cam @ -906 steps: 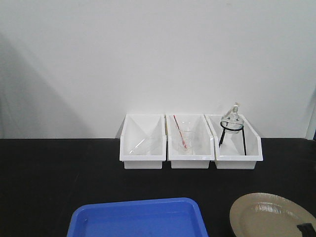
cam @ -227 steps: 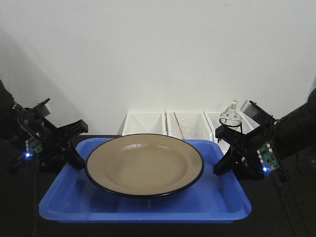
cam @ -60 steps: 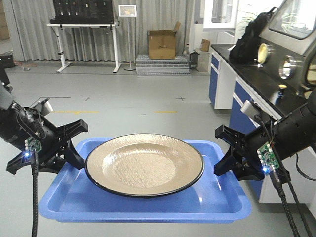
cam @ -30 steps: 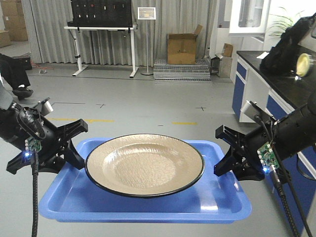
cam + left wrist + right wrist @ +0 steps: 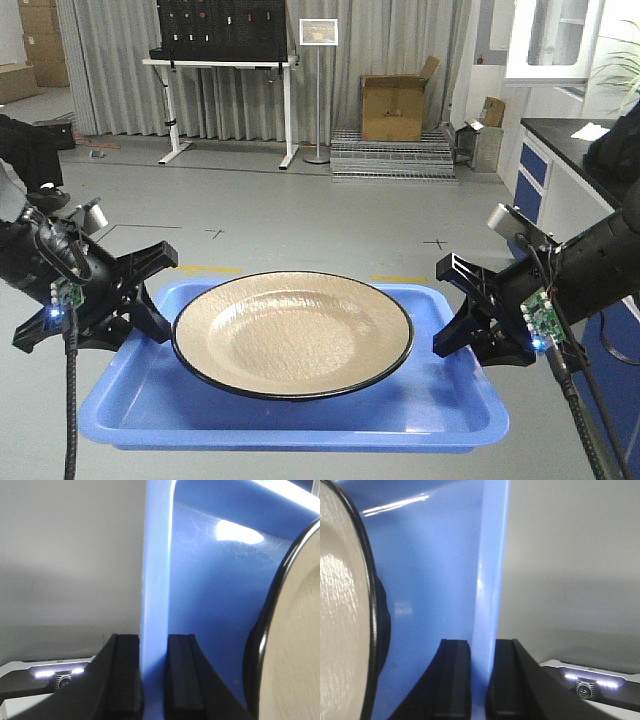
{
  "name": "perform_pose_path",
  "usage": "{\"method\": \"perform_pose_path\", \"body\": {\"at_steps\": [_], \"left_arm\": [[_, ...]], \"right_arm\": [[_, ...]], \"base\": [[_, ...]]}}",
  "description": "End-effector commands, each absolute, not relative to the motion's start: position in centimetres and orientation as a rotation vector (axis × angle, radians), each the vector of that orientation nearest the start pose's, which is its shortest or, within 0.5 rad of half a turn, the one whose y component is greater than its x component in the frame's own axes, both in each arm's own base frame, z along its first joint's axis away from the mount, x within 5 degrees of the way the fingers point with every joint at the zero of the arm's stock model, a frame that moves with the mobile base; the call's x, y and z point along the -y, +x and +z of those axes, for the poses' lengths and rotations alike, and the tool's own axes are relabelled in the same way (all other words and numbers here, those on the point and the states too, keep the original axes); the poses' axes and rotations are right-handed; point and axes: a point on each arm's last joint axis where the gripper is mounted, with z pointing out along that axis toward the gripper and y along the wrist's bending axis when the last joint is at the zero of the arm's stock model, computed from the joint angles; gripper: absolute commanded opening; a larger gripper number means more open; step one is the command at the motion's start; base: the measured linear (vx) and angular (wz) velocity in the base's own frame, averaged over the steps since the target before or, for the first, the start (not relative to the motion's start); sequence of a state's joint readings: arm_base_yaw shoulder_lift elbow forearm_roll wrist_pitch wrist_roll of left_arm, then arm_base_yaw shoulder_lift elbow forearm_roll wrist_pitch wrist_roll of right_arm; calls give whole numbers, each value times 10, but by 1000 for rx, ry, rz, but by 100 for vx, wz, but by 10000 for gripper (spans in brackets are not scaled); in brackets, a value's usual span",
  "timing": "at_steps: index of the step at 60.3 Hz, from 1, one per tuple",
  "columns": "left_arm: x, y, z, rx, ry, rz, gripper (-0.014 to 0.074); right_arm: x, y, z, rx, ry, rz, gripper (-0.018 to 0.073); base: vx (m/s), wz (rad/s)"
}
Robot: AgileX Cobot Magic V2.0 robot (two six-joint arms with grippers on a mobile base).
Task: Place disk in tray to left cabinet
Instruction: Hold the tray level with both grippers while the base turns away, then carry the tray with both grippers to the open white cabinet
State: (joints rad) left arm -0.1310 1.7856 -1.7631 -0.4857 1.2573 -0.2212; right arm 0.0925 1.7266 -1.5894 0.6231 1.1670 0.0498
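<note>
Disk [image 5: 292,335]: one — round, shallow, glossy tan-beige with a thin black rim. It lies flat in the tray, between the two pairs of fingers.
Tray [image 5: 300,422]: one — blue plastic with rounded corners and a low rim, held up level above the floor.
Left gripper [image 5: 155,296]: fingers [image 5: 122,677] clamped on the tray's rim, one on each side.
Right gripper [image 5: 452,305]: fingers [image 5: 454,680] pinched on the opposite rim.
Beyond the fingers: several cardboard boxes [image 5: 395,108] and one white desk [image 5: 225,66].

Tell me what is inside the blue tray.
Only the disk lies in the tray, covering most of its width. The tray floor beneath the disk is covered, so anything there cannot be seen.
</note>
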Motion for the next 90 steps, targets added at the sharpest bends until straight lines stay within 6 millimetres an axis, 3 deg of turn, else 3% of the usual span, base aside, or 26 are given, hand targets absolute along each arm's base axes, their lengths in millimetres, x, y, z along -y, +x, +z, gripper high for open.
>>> {"method": "perform_pose_path", "body": {"at_steps": [1, 90], "left_arm": [[108, 352, 394, -2634, -187, -1006, 0], [108, 353, 394, -2632, -188, -1006, 0]], "right_arm": [[-95, 348, 375, -2540, 121, 1076, -4], [-95, 348, 375, -2542, 120, 1072, -4]], "base": [[60, 0], [66, -1]]}}
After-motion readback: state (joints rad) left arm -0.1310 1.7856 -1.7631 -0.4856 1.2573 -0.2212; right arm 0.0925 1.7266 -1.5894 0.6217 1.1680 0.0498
